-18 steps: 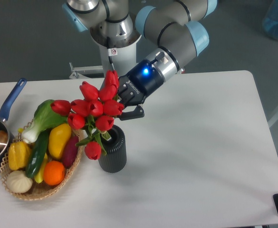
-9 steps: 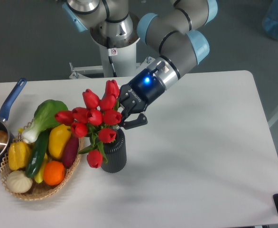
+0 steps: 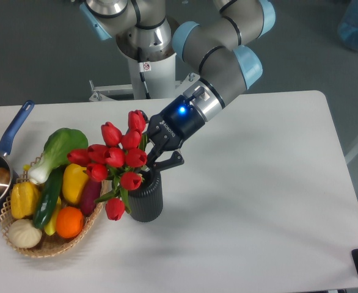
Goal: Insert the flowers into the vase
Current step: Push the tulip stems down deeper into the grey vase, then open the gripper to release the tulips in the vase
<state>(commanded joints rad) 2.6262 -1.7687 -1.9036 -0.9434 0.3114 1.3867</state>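
Note:
The flowers (image 3: 115, 157), a bunch of red tulips with green stems, lean to the left over the vase (image 3: 146, 201). The vase is a short dark ribbed cylinder standing upright on the white table. The stems run down to the vase's mouth, and how deep they sit is hidden by the blooms and the fingers. One bloom hangs low beside the vase's left side. My gripper (image 3: 157, 163) comes in from the upper right, just above the vase's rim, opening around the stems.
A wicker basket (image 3: 52, 245) with vegetables and fruit lies right beside the vase on the left. A blue-handled pot (image 3: 13, 131) sits at the far left edge. The robot's base (image 3: 148, 67) stands behind the table.
The gripper has moved down and slightly left with the flowers. The bunch now sits lower, with its stems at the vase's mouth.

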